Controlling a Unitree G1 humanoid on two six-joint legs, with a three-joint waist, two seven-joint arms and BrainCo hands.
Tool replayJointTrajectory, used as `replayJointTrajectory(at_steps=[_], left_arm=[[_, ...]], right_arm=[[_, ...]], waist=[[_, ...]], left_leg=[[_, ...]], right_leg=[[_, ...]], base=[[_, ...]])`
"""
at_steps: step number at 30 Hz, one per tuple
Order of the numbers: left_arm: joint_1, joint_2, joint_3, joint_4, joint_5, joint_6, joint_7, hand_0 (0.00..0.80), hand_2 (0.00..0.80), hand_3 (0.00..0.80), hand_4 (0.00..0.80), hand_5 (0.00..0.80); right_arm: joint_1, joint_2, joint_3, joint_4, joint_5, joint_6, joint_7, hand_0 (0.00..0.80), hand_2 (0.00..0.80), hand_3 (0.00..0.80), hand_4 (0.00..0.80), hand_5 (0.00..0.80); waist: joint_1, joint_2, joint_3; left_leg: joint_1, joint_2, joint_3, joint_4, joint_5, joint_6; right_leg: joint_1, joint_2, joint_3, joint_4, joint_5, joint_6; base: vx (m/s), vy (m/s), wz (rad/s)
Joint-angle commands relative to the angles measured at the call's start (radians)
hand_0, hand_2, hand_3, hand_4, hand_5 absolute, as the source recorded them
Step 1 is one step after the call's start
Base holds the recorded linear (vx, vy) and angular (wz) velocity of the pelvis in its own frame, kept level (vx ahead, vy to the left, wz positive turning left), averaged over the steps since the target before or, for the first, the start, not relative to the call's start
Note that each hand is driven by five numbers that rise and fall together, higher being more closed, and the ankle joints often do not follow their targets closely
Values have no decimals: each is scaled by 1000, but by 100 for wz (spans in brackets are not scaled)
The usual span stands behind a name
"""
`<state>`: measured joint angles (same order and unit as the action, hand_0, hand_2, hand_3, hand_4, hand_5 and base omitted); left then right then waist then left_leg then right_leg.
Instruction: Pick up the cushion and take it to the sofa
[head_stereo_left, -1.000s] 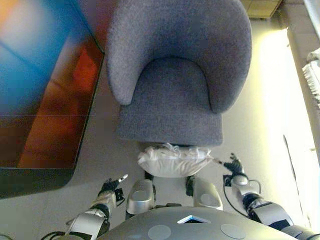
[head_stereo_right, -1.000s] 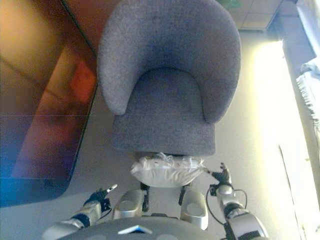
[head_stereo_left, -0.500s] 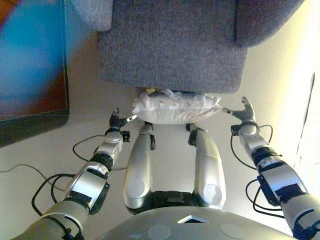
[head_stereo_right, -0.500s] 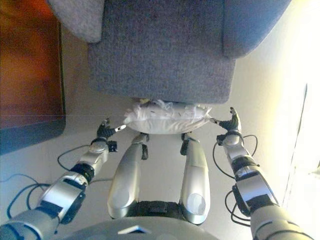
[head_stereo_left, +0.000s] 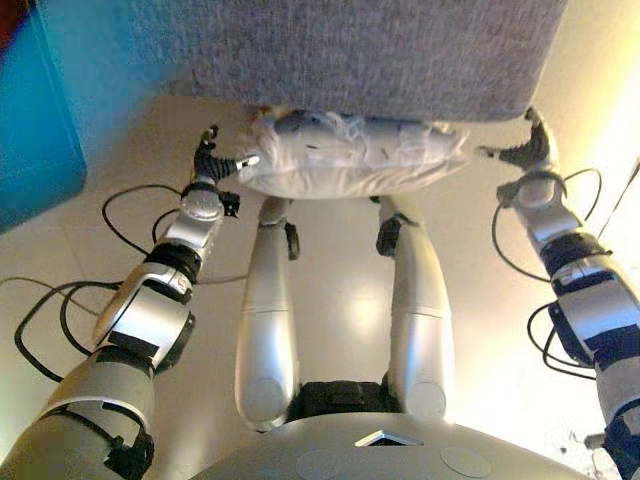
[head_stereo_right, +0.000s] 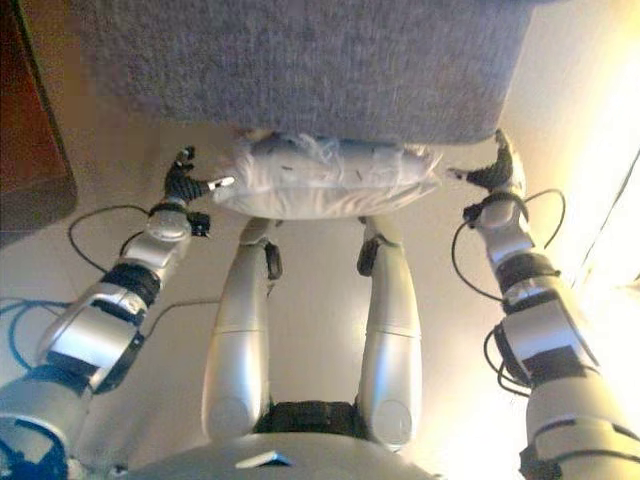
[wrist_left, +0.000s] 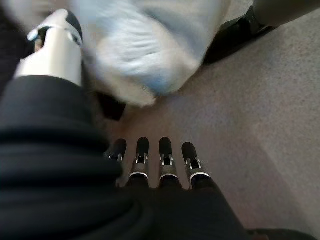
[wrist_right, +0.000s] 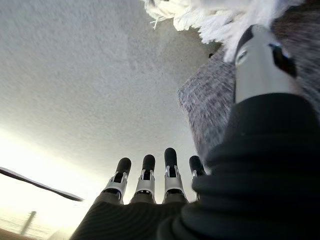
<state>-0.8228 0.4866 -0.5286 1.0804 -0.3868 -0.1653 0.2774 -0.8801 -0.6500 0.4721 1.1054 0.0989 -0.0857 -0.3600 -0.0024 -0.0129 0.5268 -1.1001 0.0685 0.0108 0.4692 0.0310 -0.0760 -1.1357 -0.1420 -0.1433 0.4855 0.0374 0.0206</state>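
Observation:
A white cushion with a fringed edge lies on the floor against the front of the grey sofa chair. My left hand is open just beside the cushion's left end, thumb tip at its corner. My right hand is open just beside its right end, thumb pointing at that corner. In the left wrist view the fingers are straight over the floor and the thumb is next to the cushion. In the right wrist view the fingers are straight, with the cushion's fringe past the thumb.
A low table with a glossy top stands at the left, close to the sofa chair. The floor is pale beige. Strong light falls on the floor at the right.
The camera has tipped down and closer, so the sofa chair now fills the top. Both hands have moved forward and stand at the cushion's two ends.

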Motion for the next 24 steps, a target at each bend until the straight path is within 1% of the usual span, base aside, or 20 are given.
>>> replayJointTrajectory(at_steps=[1,4,8,10,12,14,17,18,20,21,24], left_arm=[[13,41,40,2,-43,-66,-32,0,0,0,0,0],[-23,59,37,18,-67,-78,-55,0,0,0,0,0],[-86,92,29,29,-99,-85,-109,0,0,0,0,0],[-112,103,25,31,-122,-89,-148,0,0,0,0,0],[-130,107,19,22,-136,-89,-173,0,0,0,0,0],[-145,113,13,11,-152,-85,-197,0,0,0,0,0],[-155,119,10,4,-177,-96,-222,0,0,0,0,0],[-159,122,11,1,-184,-95,-227,0,0,0,0,0],[-167,128,10,-6,-189,-88,-237,0,0,0,0,0],[-172,133,10,-11,-191,-84,-244,0,0,0,0,0],[-186,141,11,-28,-209,-69,-270,0,0,0,0,0]], right_arm=[[-15,-96,78,-12,-31,-54,7,0,0,0,0,0],[-62,-109,106,1,-46,-68,31,0,0,0,0,0],[-133,-131,140,11,-24,-91,78,0,0,0,0,0],[-172,-141,161,16,-1,-82,146,0,0,0,0,0],[-204,-143,178,24,42,-65,257,0,0,0,0,0],[-230,-140,198,35,82,-32,375,0,0,0,0,0],[-247,-133,212,39,117,-11,437,0,0,0,0,0],[-251,-132,214,39,120,-5,441,0,0,0,0,0],[-254,-134,211,38,146,-8,448,0,0,0,0,0],[-259,-136,207,33,162,-6,480,0,0,0,0,0],[-278,-137,219,21,147,-46,571,0,0,0,0,0]], waist=[[2,17,-7],[2,18,-7],[2,21,-7],[2,24,-7],[3,28,-7],[5,32,-7],[7,36,-7],[8,37,-7],[7,39,-7],[7,39,-7],[8,41,-7]], left_leg=[[-106,-34,-35,41,-48,26],[-154,-41,-37,57,-52,22],[-218,-45,-39,65,-59,16],[-249,-45,-38,72,-65,14],[-274,-43,-37,78,-71,10],[-290,-41,-37,80,-76,6],[-305,-40,-37,81,-74,2],[-310,-40,-37,80,-73,1],[-312,-41,-38,74,-68,-2],[-309,-46,-40,67,-66,-4],[-304,-49,-43,38,-54,-9]], right_leg=[[-57,2,71,28,-18,67],[-99,1,70,35,-16,73],[-161,-6,67,40,-16,84],[-196,-13,64,46,-17,86],[-223,-19,63,47,-18,88],[-239,-23,61,46,-20,88],[-251,-26,60,46,-22,88],[-255,-26,60,48,-22,90],[-255,-25,60,43,-19,95],[-250,-22,61,31,-16,98],[-241,-16,60,4,-11,106]], base=[[-13,32,1],[2,2,-1],[-4,5,-5],[6,19,-4],[0,0,0],[0,0,0],[30,41,-1],[29,34,-2],[35,21,-4],[35,11,-3],[10,3,0]])
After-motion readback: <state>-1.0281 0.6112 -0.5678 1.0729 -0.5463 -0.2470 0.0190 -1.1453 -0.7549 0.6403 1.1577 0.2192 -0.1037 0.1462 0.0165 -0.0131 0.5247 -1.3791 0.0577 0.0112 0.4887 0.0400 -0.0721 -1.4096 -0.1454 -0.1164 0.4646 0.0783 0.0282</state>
